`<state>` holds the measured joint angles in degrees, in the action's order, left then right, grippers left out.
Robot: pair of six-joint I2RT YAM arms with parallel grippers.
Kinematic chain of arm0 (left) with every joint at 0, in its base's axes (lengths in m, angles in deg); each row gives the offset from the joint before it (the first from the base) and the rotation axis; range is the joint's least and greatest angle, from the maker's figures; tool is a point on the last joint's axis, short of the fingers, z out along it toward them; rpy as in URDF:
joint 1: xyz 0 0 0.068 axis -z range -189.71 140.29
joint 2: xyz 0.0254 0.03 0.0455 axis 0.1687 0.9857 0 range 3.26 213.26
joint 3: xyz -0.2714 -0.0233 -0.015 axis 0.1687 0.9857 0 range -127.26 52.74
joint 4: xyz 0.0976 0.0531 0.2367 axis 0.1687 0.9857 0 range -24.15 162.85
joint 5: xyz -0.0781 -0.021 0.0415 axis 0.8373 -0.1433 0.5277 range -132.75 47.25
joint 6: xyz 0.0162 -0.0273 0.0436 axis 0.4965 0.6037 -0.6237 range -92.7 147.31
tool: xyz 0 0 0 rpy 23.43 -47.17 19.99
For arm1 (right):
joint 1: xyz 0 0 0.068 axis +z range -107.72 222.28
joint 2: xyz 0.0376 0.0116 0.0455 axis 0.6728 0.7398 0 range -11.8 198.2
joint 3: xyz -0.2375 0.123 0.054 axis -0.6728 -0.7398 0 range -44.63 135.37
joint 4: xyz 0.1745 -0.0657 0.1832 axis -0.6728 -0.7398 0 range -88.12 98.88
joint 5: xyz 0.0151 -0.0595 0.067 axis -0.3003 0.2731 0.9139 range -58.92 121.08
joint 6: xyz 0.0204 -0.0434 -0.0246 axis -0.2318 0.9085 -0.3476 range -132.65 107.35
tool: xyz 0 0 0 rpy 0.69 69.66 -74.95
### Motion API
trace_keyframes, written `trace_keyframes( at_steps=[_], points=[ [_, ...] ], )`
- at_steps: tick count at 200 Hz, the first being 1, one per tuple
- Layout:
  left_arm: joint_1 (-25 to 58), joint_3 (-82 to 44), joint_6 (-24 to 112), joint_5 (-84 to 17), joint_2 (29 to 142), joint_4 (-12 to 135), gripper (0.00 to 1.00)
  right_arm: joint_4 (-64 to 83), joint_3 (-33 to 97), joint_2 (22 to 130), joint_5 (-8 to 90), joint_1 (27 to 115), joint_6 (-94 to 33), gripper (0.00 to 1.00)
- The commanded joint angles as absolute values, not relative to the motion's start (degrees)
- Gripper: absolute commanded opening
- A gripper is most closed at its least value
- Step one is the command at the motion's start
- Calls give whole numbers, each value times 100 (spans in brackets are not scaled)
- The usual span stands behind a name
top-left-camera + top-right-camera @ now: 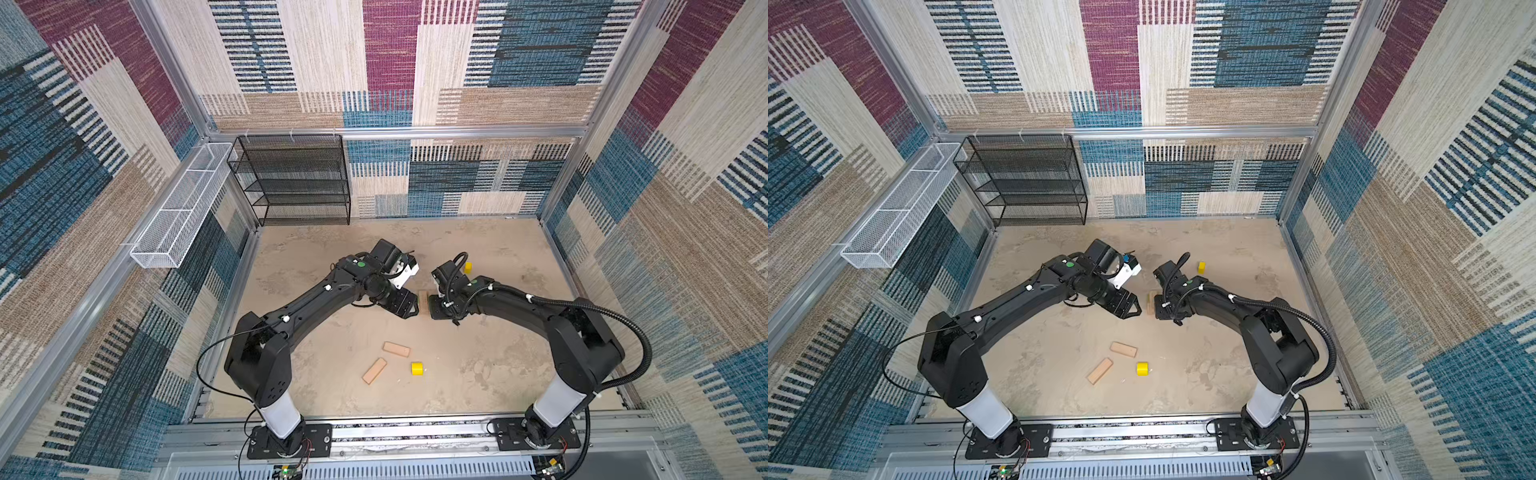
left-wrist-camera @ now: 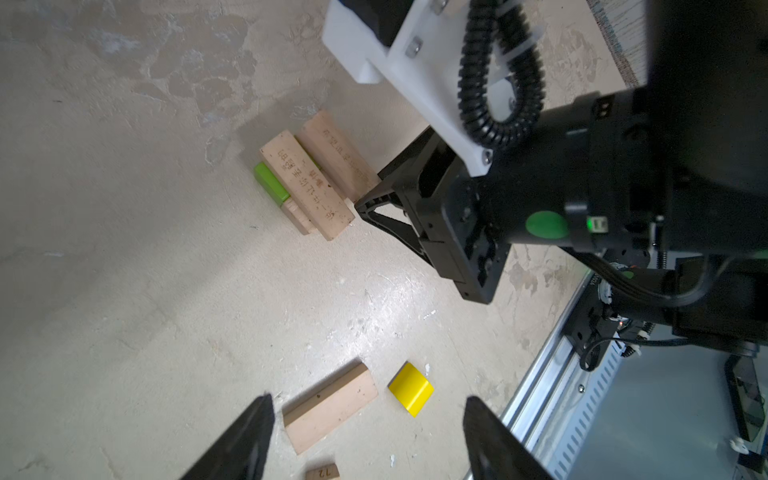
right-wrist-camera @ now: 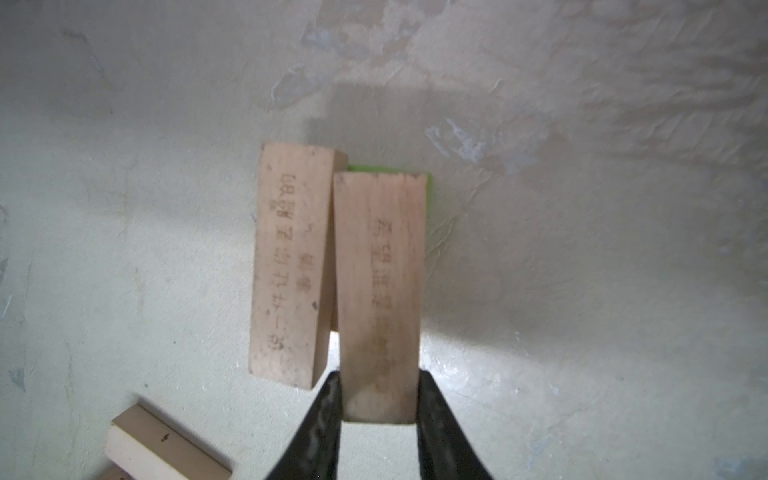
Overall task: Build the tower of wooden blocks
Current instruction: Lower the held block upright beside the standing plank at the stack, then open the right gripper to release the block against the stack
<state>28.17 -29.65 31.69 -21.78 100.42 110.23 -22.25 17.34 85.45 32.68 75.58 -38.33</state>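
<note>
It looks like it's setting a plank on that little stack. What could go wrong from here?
The right gripper grips the plank lying hard against its neighbour plank on the green brick; letting go or backing out could drag either one askew. The open left gripper hangs close beside the stack in both top views, so a careless swing might knock it.

Top views high overhead, looking down, wrist views close, sharing the tower

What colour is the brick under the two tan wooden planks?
Lime-green brick; best in left wrist view.
</note>
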Motion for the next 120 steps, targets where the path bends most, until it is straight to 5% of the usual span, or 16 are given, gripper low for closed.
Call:
trace_keyframes(
  at_steps=[1,120],
  points=[
    [2808,-3003,3101,-2193,10034,11071,76,-2223,1786,8558,3360,7555,-3833,36],
    [2806,-3013,3100,-2194,10038,11085,76,-2372,1799,8444,3274,7551,-3798,42]
  ],
)
